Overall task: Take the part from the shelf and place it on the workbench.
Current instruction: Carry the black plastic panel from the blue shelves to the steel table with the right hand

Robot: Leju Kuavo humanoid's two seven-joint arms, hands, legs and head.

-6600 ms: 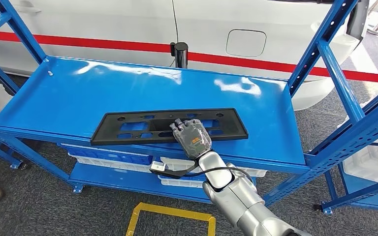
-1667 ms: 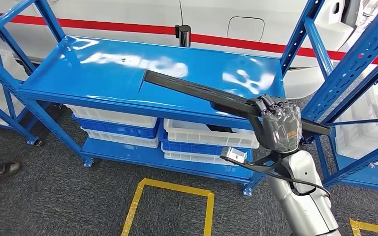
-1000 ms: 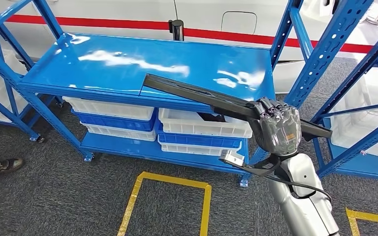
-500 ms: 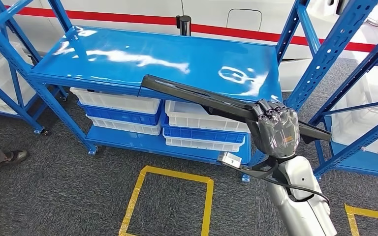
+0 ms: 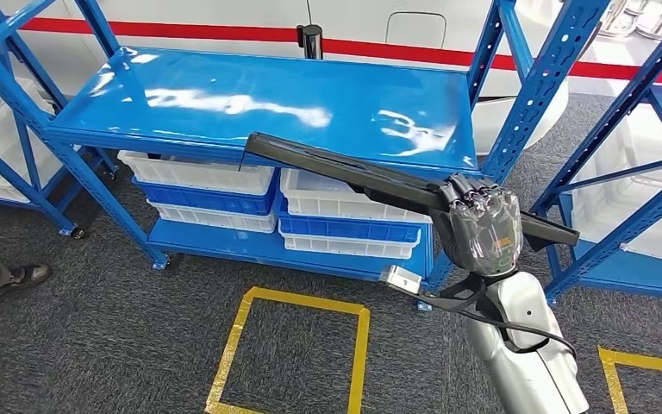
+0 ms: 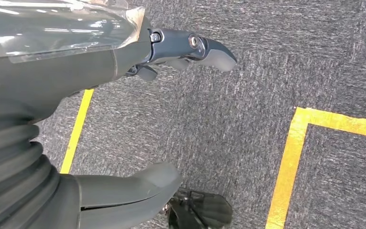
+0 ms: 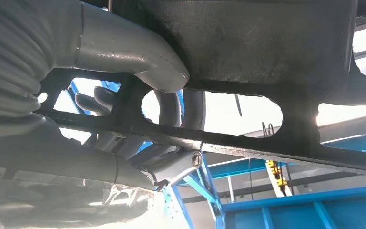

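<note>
The right hand (image 5: 481, 231) grips the long black part (image 5: 345, 169), which juts leftward above the shelf (image 5: 181, 121) edge.

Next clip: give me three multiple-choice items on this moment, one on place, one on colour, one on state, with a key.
1. Where is the black part?
A. flat on the shelf top
B. in the right hand, off the shelf
C. on the floor

2. What colour is the shelf?
A. blue
B. green
C. grey

3. How is the left hand?
A. holding a bin
B. pressing the shelf
C. holding nothing, over the carpet

Key: B, its fingers wrap the part; A, blue top and posts; C, only carpet lies beyond it.
</note>
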